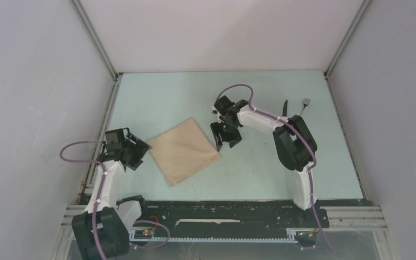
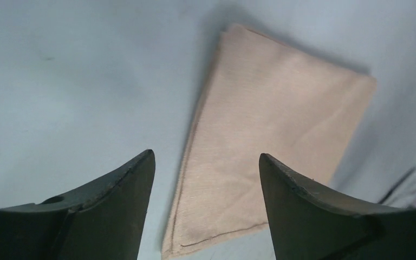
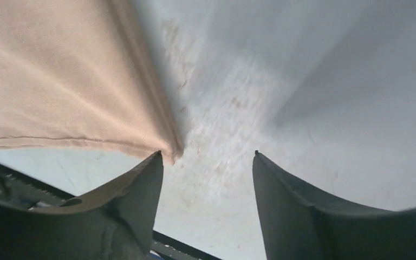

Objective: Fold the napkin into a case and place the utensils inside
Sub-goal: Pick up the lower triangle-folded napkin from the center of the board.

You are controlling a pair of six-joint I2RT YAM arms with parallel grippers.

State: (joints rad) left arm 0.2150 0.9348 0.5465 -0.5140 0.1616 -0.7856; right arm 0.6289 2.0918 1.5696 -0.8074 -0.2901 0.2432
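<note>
**Both end effectors open at opposite corners of a folded napkin**

The right end effector (image 1: 226,138) (image 3: 208,156) is released, its two dark fingers spread with nothing between them but bare desk. In the right wrist view, the tip of one finger (image 3: 150,168) sits right at a corner of the napkin (image 3: 59,76). Whether it touches the cloth cannot be told.

The left end effector (image 1: 135,150) (image 2: 206,157) is also released and empty. It sits just beside the opposite, left corner of the napkin (image 1: 183,151). In the left wrist view the cloth (image 2: 271,141) stretches away beyond the gap between the spread fingers.

The napkin is plain beige-tan and lies flat on the pale blue-green desk (image 1: 260,168), left of centre and between the two arms. From above it looks like a four-sided shape turned so one corner points to each end effector. In the wrist views its edges show more than one layer, so it is folded.

The utensils lie well apart from the cloth, near the far right of the desk behind the right arm. They are a dark knife (image 1: 284,107) and a light grey fork (image 1: 305,102), side by side and partly hidden by the arm.
</note>
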